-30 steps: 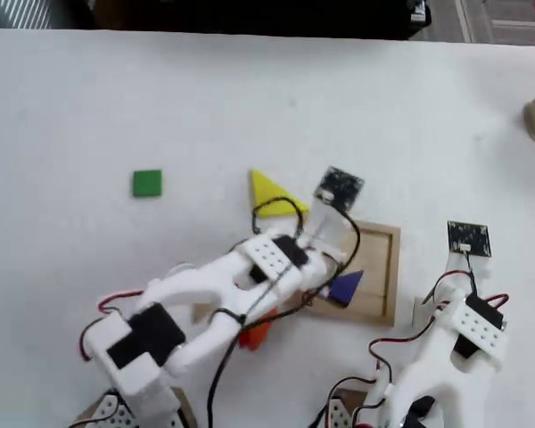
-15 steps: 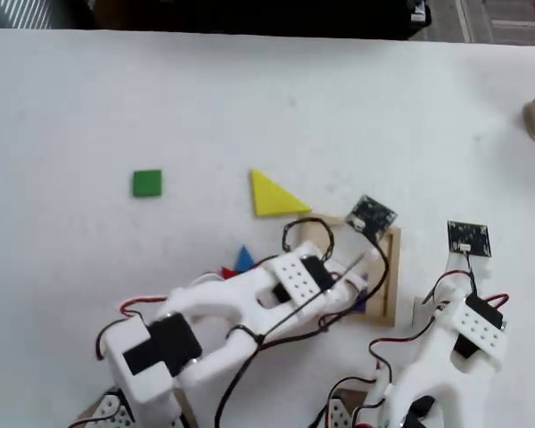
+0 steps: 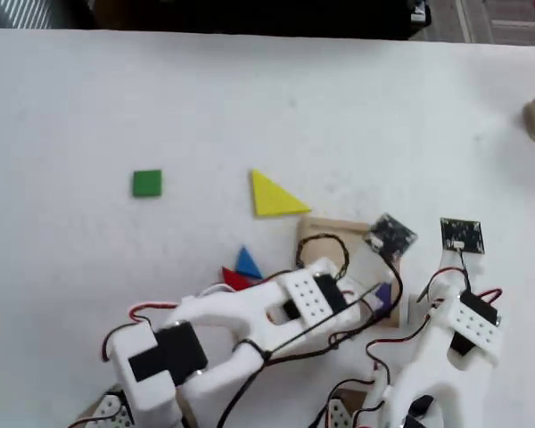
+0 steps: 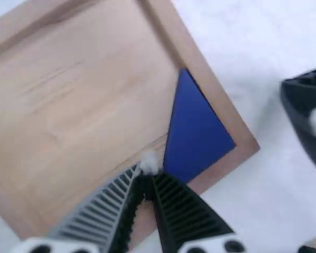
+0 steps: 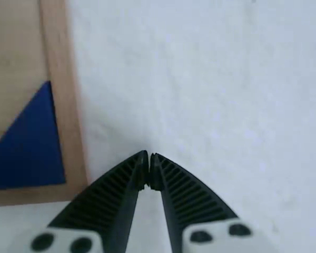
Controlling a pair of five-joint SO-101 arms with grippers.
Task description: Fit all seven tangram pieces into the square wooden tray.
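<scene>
Here the left claw [image 4: 146, 176] is clenched on nothing above the tray [image 4: 68, 79], beside the blue triangle [image 4: 195, 132] lying in its corner; the right claw [image 5: 148, 171], also clenched, hovers over the surface [image 5: 200, 79].

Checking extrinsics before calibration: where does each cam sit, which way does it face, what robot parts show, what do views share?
High view: fixed above the table, facing down; shows the left arm over the tray, the right arm beside it.
Left wrist view: on the left arm, facing down into the tray; shows the shut left gripper beside the blue triangle.
Right wrist view: on the right arm, facing down at table beside the tray's rim; shows the shut right gripper.
Shared by all three: tray, blue triangle.
</scene>
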